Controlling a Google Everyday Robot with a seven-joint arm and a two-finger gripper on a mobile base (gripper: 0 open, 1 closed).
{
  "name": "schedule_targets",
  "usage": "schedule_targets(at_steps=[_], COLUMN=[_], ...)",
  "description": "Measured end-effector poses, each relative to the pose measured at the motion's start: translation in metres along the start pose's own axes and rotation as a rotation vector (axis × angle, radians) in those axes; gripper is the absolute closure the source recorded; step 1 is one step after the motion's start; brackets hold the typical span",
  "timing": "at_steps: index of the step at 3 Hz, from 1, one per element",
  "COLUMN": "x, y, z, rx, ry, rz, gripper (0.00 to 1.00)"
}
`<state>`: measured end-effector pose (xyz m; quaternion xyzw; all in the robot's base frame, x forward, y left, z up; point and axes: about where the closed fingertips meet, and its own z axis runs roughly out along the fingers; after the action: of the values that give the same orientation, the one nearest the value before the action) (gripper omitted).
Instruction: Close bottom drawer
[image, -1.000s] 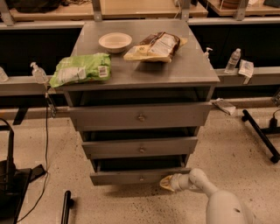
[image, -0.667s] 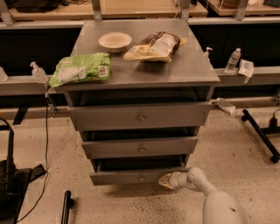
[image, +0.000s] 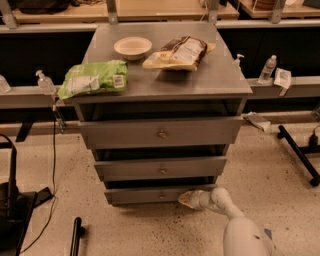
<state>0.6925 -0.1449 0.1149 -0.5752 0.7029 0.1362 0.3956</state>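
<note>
A grey cabinet (image: 165, 80) has three drawers, all pulled out a little. The bottom drawer (image: 145, 195) is the narrowest, with a slim flat front and a small round knob (image: 161, 195). My gripper (image: 186, 199) comes in from the lower right on a white arm (image: 235, 220). Its tip rests against the right part of the bottom drawer's front. The mid-sized drawer (image: 161, 168) and the widest drawer (image: 161, 132) stand above it.
On the cabinet top lie a green bag (image: 93, 78), a white bowl (image: 132, 47) and a brown and yellow bag (image: 180, 52). Small bottles (image: 267, 68) stand on side ledges. A black stand (image: 300, 155) lies right; black equipment (image: 12, 210) sits at lower left.
The gripper and arm have pushed left against the bottom drawer's front, and the drawer sits further in than a second ago.
</note>
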Motion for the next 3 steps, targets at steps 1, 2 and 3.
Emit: schedule_targets(at_steps=[1,2,3], x=[0.0,-0.005,-0.005], y=[0.0,-0.012,-0.012], z=[0.0,0.006,0.006], rx=[0.0,0.027,0.027], ry=[0.0,-0.015,-0.015], rz=[0.0,-0.008,-0.008], gripper=[1.0,1.0,1.0])
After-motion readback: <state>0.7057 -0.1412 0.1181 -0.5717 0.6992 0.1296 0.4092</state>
